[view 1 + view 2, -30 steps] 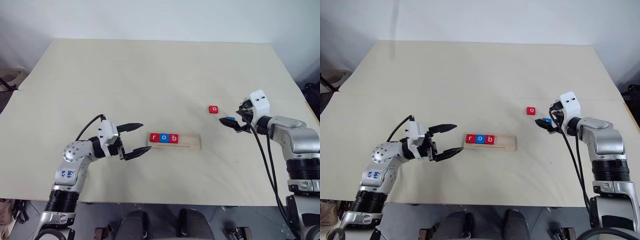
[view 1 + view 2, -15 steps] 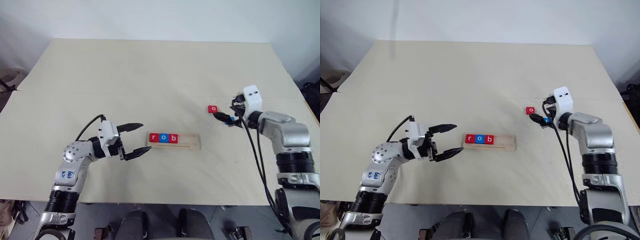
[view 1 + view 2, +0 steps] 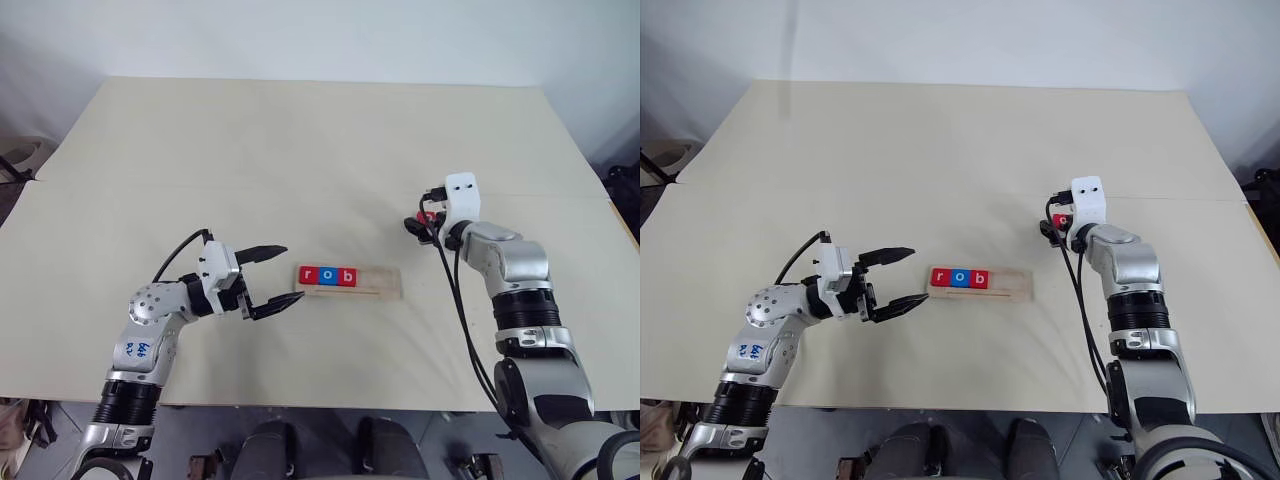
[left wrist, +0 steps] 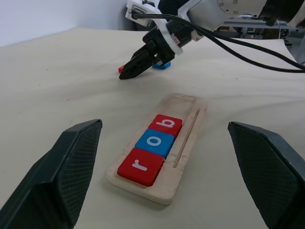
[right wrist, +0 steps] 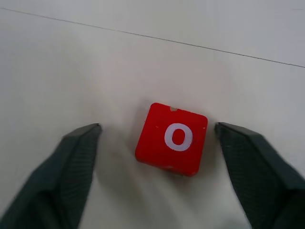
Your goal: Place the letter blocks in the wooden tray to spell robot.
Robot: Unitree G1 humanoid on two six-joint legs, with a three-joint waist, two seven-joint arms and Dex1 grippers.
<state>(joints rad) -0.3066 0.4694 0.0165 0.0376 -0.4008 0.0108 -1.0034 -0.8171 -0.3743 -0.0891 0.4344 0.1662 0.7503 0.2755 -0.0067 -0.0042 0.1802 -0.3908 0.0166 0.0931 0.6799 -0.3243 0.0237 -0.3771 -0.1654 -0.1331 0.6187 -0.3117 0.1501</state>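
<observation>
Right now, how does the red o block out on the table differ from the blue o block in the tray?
The red o block lies loose on the table, between the right gripper's open jaws. The blue o block sits in the wooden tray, between the r block and b block. Both are square with a white lowercase o.

The bench (image 3: 300, 150) has a pale cream, matte top. A thin seam crosses it from side to side, level with a step in each side edge where the nearer section stands wider. Behind it rises a plain white wall (image 3: 320, 35), evenly lit, without hard shadows. Dark objects, possibly equipment, sit beyond both side edges. Below the near edge the floor (image 3: 330, 425) is grey.
</observation>
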